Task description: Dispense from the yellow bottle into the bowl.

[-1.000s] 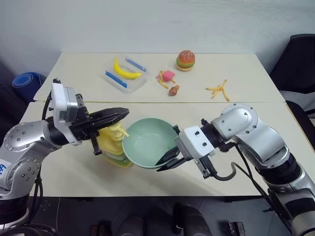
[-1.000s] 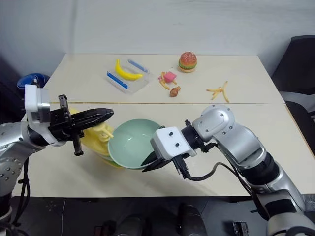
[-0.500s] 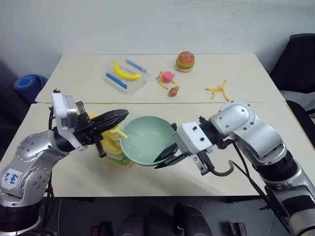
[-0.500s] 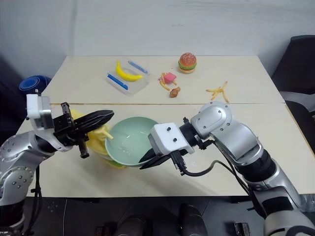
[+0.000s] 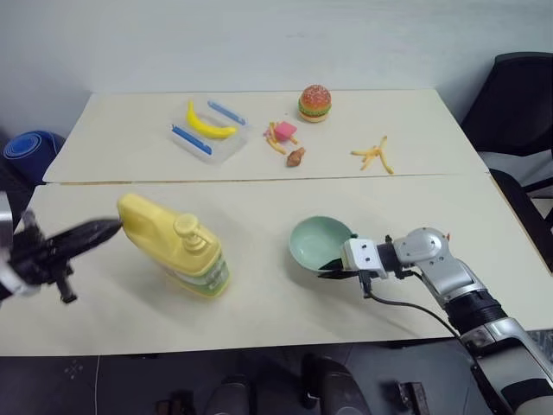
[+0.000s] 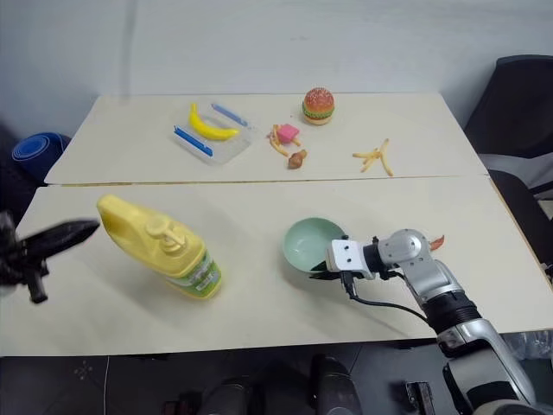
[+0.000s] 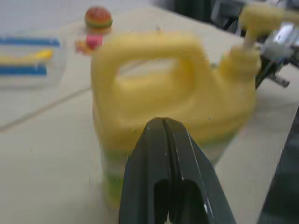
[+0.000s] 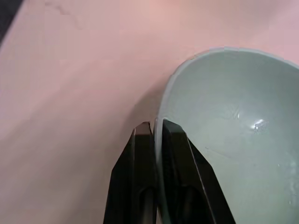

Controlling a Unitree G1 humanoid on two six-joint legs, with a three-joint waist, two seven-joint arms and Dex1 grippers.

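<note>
The left end effector (image 5: 108, 228) hangs level at the robot's far left, its black fingers pressed together and pointing inward. The right arm reaches low over the worktop; its end effector (image 5: 329, 271) pinches the bowl (image 5: 316, 242) rim between closed fingers.

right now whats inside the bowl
The bowl looks empty apart from a tiny glint, perhaps a droplet. The right tool pinches its rim, one finger inside covering a strip of wall.

No readable text; yellow bottle (image 5: 174, 245) label illegible.
</note>
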